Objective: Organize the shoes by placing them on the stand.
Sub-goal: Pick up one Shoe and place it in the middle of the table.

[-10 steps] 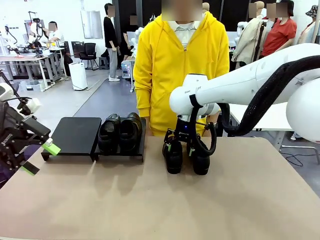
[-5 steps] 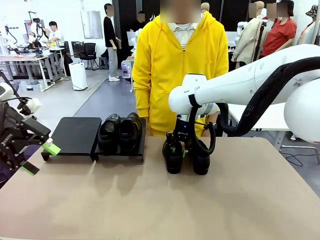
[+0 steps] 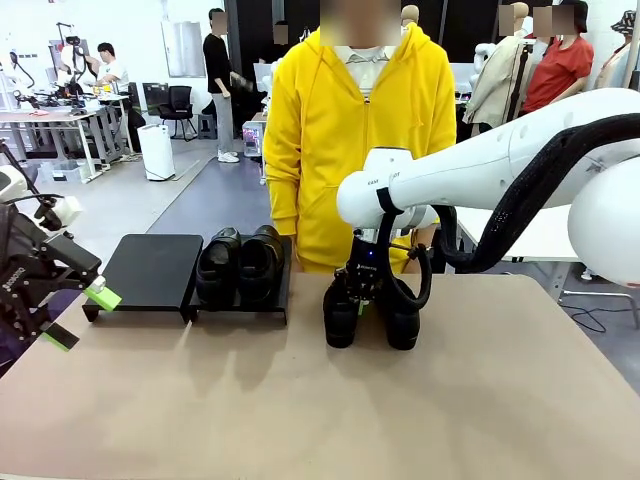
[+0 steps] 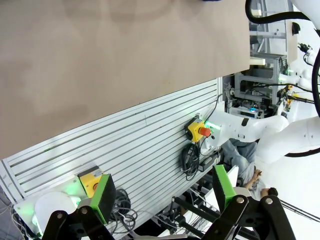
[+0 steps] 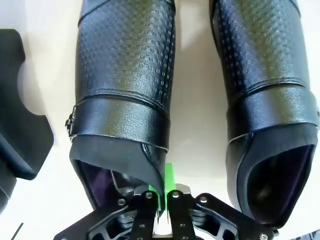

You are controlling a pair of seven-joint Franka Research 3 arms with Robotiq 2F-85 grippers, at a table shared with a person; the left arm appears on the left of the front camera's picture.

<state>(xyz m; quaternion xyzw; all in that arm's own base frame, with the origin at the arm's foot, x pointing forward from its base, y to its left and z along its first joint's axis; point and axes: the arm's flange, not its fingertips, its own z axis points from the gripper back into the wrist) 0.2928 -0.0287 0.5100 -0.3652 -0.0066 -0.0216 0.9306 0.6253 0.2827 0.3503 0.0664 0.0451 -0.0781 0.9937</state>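
Observation:
Two black shoes stand side by side on the table in front of the person. My right gripper (image 3: 362, 292) comes down on the left shoe (image 3: 340, 320) and is shut on the inner side wall of its opening; the right wrist view has the green pads (image 5: 168, 176) pinching that wall of the shoe (image 5: 125, 75). The other shoe (image 3: 404, 325) (image 5: 265, 75) sits free beside it. Another pair of shoes (image 3: 240, 265) rests on the right section of the black stand (image 3: 150, 270). My left gripper (image 3: 80, 317) (image 4: 162, 192) hangs open at the table's left edge, holding nothing.
A person in a yellow hoodie (image 3: 355, 130) stands at the far edge behind the shoes. The stand's left section is bare. A corner of the stand (image 5: 20, 125) lies close to the held shoe. The near half of the tan table (image 3: 320, 420) holds nothing.
My right gripper's jaws have closed on the left shoe's side wall, and the shoe has shifted slightly to the left. The left arm has not moved.

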